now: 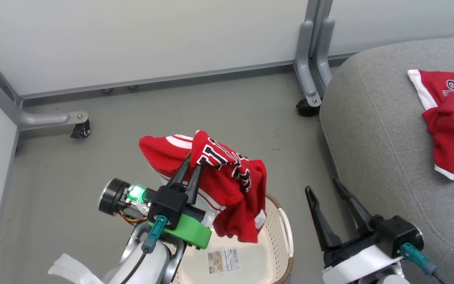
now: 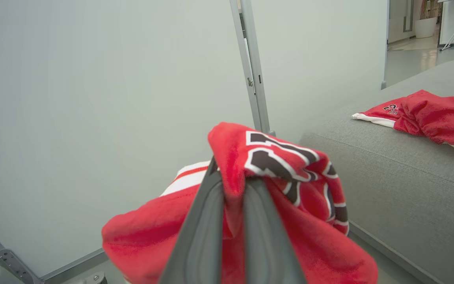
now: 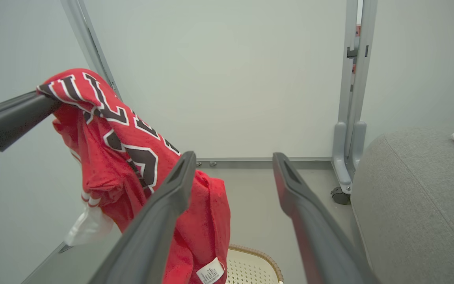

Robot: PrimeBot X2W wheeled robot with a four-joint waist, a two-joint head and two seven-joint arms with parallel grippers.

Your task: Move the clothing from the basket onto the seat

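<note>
1. Left tool [image 1: 194, 162] is seen in the head view clamped shut on a fold of the red jersey [image 1: 231, 185], which is held up above the basket [image 1: 287, 232]. Right tool [image 1: 322, 185] is spread open and empty near the seat [image 1: 376, 150], on which the shorts [image 1: 453, 130] lie.
2. In the left wrist view, the jersey [image 2: 290, 165] is pinched in the closed tool, with the seat and shorts off to the right.
3. In the right wrist view, nothing is held by the wide-open right tool [image 3: 234, 157]. One garment is judged delivered. The jersey is left to be carried across and released.
</note>
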